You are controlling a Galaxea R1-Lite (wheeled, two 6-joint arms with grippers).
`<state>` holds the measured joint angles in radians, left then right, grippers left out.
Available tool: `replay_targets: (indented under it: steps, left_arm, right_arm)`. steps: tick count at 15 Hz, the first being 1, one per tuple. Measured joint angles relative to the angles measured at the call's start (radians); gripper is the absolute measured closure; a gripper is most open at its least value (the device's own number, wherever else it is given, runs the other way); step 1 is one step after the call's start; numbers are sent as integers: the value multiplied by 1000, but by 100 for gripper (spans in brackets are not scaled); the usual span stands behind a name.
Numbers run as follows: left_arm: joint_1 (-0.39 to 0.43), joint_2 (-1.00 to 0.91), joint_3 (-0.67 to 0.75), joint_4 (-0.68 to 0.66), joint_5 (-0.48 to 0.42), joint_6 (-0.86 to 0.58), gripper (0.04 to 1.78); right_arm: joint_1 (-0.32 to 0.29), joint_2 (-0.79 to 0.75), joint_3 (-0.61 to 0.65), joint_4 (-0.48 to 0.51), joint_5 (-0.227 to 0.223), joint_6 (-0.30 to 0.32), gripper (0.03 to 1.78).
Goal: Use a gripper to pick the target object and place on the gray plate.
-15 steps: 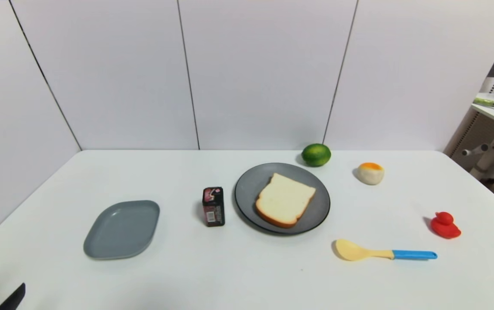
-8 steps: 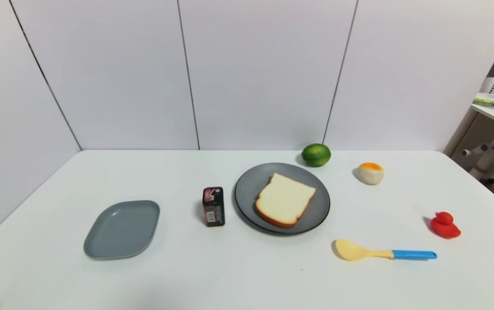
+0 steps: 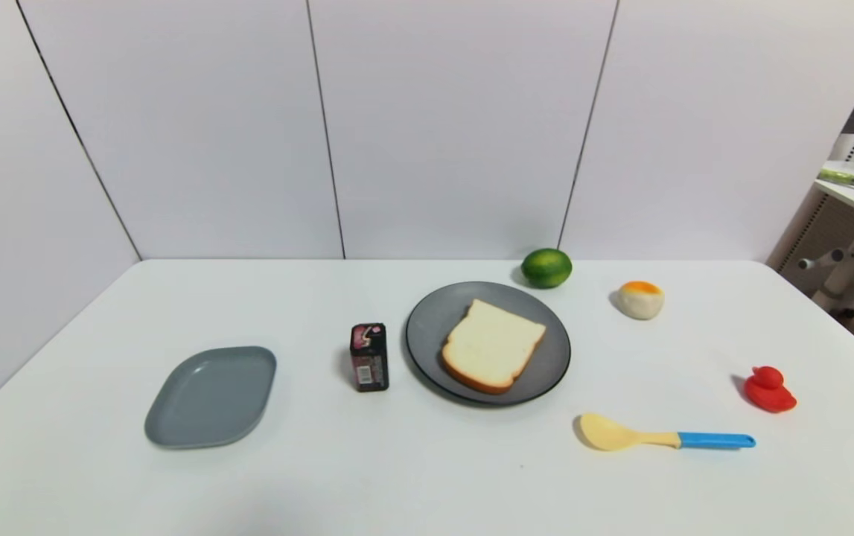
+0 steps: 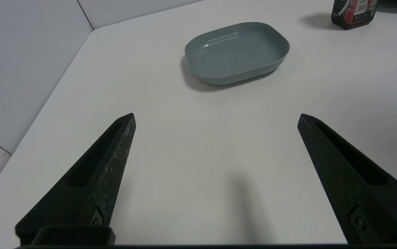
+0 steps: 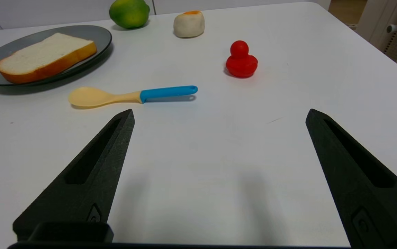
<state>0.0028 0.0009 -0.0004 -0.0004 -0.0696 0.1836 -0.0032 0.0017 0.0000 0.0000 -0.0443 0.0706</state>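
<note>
White bread slice [image 3: 492, 345], orange-brown crust: lies flat on gray plate [image 3: 427, 335], inside the rim, so placement looks complete. Left gripper [image 4: 215, 119]: fingers spread wide, empty, low over bare table [image 3: 412, 476] near blue-gray dish [image 4: 236, 52]. Right gripper [image 5: 219, 116]: likewise wide and empty, short of spoon [image 5: 129, 96]. Both apparently parked clear. Neither arm appears in head view; gripper bodies cut off.

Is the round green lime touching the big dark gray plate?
Apart. In the head view, a strip of white table shows between the green lime and the dark gray plate's rim.
</note>
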Motion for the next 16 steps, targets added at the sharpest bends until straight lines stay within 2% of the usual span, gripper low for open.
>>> replay_targets:
  steps: [3, 5, 16]
  left_arm:
    - [0, -3, 0, 3, 16, -94, 13]
    - [0, -3, 0, 1, 67, -176, 13]
    - [0, -3, 0, 0, 71, -189, 13]
  right_arm:
    - [0, 0, 0, 0, 0, 0, 10]
    - [0, 0, 0, 0, 0, 0, 10]
    - [0, 0, 0, 2, -1, -1, 10]
